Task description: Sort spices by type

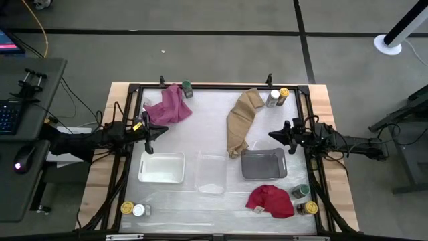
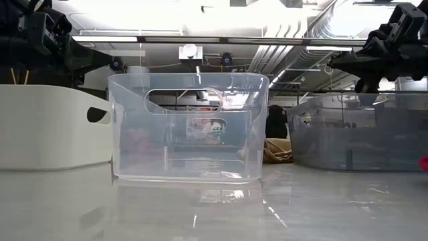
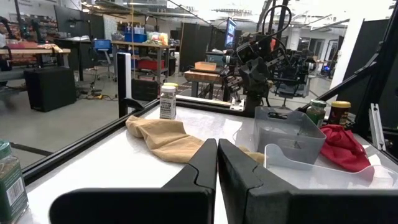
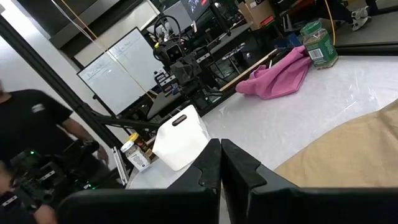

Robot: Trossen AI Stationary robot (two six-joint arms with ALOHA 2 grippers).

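Both grippers hover shut and hold nothing. My left gripper (image 1: 157,132) (image 3: 217,149) is above the white tray's far side. My right gripper (image 1: 273,134) (image 4: 221,152) is by the tan cloth. One green-lidded jar (image 1: 187,88) (image 4: 318,43) stands upright at the far edge beside the pink cloth. A white-lidded jar (image 1: 272,99) (image 3: 168,101) and a yellow-lidded jar (image 1: 283,94) stand at the far right. Another yellow-lidded jar (image 1: 127,208) and white-lidded jar (image 1: 139,209) stand at the near left. A green-lidded jar (image 1: 299,191) (image 3: 316,112) and an amber jar (image 1: 309,207) (image 3: 339,112) stand at the near right.
The white tray (image 1: 161,167), clear tray (image 1: 211,173) (image 2: 187,127) and grey tray (image 1: 263,164) sit in a row mid-table. A pink cloth (image 1: 168,106), a tan cloth (image 1: 242,120) and a red cloth (image 1: 271,201) lie around them. A person (image 4: 37,137) is beyond the table.
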